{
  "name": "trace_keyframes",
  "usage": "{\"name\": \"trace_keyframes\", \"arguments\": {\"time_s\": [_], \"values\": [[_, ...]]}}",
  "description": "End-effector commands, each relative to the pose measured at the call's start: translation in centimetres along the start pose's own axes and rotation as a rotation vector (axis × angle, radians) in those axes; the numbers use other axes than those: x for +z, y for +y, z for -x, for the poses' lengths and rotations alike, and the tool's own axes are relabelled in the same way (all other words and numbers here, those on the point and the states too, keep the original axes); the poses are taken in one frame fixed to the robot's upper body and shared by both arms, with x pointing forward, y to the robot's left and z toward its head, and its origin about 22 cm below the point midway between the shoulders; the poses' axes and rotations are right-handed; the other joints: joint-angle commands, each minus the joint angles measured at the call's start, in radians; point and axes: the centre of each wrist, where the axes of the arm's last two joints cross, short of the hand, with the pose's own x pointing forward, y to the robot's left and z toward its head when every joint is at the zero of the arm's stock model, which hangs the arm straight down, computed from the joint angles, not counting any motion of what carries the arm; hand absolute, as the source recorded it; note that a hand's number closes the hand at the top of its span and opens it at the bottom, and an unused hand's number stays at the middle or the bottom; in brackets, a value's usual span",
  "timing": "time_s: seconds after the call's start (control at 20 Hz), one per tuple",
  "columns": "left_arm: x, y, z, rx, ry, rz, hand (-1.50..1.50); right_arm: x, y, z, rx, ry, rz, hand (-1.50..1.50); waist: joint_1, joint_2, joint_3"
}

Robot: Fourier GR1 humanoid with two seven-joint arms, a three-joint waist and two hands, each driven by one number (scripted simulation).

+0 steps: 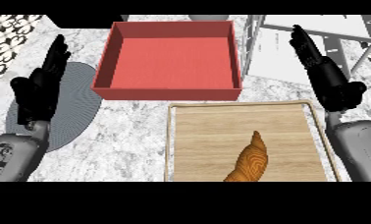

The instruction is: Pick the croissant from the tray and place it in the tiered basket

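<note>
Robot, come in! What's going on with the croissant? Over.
Left hand and right hand open, holding nothing. Croissant lying on wooden tray, untouched. Nothing covering it; red box sits just past the tray.

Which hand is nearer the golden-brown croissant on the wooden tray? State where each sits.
Right. The right hand rests open beyond the wooden tray's right rim, up-right of the golden-brown croissant. The left hand rests open far left, by the round grey mat.
</note>
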Motion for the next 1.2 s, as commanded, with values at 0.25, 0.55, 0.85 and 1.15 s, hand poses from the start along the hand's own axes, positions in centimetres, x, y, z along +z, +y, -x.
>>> {"name": "trace_keyframes", "arguments": {"time_s": [0.25, 0.55, 0.85, 1.15], "values": [[2.9, -3.1, 1.0, 0.096, -0.030, -0.015, 0.00, 5.4, -2.2, -3.2, -0.335, -0.156, 0.367, 1.50, -0.116, -0.024, -0.031], [3.7, -6.2, 1.9, 0.155, 0.009, 0.037, 0.00, 10.0, 3.8, 0.4, -0.750, 0.027, 0.346, -1.50, -0.104, -0.005, -0.028], [3.9, -6.8, 1.7, 0.150, -0.007, 0.032, 0.00, 18.4, -1.3, -5.3, -0.478, -0.043, 0.129, -1.50, -0.102, -0.007, -0.031], [4.0, -6.3, 1.7, 0.150, -0.007, 0.043, 0.00, 18.4, -4.8, -9.8, 0.108, 0.124, -0.049, -1.50, -0.082, -0.002, -0.038]]}}
